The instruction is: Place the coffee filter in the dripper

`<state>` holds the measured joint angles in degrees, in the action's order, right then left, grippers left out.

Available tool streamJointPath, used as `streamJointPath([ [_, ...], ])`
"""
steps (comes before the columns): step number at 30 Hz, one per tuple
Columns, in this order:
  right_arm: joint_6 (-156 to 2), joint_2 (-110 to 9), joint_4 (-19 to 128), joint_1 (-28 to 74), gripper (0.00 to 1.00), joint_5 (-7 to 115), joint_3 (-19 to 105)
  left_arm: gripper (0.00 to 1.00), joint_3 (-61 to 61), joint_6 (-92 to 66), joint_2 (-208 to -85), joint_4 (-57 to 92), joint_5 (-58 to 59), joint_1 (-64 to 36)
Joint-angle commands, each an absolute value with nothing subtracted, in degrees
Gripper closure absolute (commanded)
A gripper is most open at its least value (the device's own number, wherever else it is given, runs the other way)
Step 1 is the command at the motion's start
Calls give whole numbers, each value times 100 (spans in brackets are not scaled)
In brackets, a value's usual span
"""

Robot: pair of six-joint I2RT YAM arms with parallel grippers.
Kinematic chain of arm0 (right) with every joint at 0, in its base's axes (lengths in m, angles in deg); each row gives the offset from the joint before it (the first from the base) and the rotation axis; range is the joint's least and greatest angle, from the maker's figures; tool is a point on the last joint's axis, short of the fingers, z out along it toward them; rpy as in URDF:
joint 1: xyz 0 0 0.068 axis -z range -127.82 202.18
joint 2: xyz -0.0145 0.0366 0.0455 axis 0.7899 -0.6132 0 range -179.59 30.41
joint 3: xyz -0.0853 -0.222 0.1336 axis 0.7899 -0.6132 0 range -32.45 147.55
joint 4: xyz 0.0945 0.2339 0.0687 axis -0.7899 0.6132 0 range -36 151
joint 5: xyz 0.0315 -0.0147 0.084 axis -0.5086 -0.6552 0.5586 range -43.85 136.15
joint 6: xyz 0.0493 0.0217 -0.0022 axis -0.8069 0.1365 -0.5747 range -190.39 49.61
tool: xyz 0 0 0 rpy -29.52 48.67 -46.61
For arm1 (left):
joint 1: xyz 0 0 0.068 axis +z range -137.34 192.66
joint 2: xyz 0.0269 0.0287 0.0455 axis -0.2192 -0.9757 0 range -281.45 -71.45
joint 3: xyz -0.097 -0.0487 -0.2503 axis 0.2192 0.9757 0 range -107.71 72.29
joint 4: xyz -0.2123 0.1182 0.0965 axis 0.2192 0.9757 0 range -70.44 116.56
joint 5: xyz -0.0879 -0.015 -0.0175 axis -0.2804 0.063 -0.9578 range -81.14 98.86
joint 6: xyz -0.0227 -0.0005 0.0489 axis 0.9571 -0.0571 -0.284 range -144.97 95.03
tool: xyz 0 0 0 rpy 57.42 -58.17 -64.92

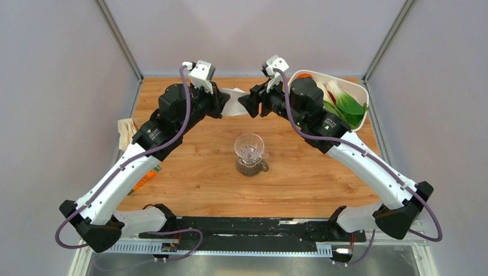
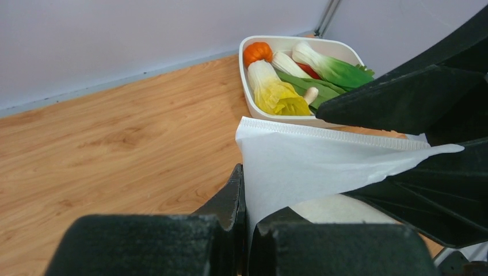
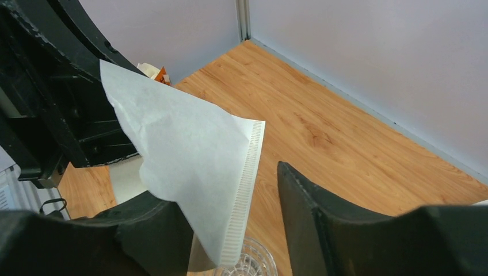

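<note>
Item: coffee filter [image 2: 322, 161], thin white paper, probably feather-light, limp and quick to crease or tear. It is held aloft over the far middle of the table [image 1: 195, 172], beyond the dripper [image 1: 249, 145], which sits on a glass jug [image 1: 251, 167]. Left gripper [image 1: 223, 106] pinches one edge. Right gripper [image 3: 230, 195] stands spread, the opposite corner between its fingers, unclamped. Best hold: the crimped seam. Vegetable bowl [image 1: 322, 73] crowds the right; bare board lies toward the dripper.
</note>
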<state>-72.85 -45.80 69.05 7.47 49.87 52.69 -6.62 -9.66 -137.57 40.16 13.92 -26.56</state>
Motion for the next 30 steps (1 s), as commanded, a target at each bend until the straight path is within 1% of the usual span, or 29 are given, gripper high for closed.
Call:
streamJointPath([
  [1, -7386, -4633, 6711, 762, 41, 4919, 5295, 100, -701, -1028, -13763, 3790, 1490, -2787],
  [2, -7385, -4633, 6717, 762, 43, 4891, 5297, 100, -712, -1070, -13776, 3797, 1513, -2804],
  [4, -7403, -4654, 6725, 762, 51, 4836, 5313, 100, -732, -1130, -13795, 3801, 1651, -2863],
  [5, -7419, -4667, 6736, 765, 53, 4800, 5333, 100, -733, -1173, -13801, 3801, 1686, -2911],
  [8, -7465, -4694, 6750, 762, 55, 4769, 5363, 100, -749, -1244, -13845, 3802, 1863, -2983],
  [13, -7554, -4717, 6801, 762, 55, 4778, 5388, 100, -779, -1371, -13899, 3793, 2097, -3104],
  [14, -7564, -4720, 6799, 762, 56, 4775, 5389, 100, -789, -1380, -13920, 3786, 2127, -3116],
  [20, -7583, -4755, 6823, 762, 73, 4779, 5343, 100, -872, -1391, -13977, 3776, 2165, -3165],
  [24, -7614, -4769, 6820, 762, 82, 4773, 5345, 100, -902, -1376, -14002, 3771, 2179, -3181],
  [26, -7619, -4773, 6810, 758, 87, 4783, 5369, 98, -901, -1359, -14012, 3767, 2153, -3179],
  [28, -7619, -4786, 6819, 762, 94, 4782, 5389, 92, -907, -1326, -14020, 3762, 2118, -3177],
  [29, -7614, -4782, 6826, 766, 97, 4774, 5392, 86, -902, -1323, -14032, 3759, 2060, -3179],
  [30, -7606, -4775, 6826, 763, 100, 4766, 5387, 82, -902, -1313, -14029, 3758, 2035, -3179],
])
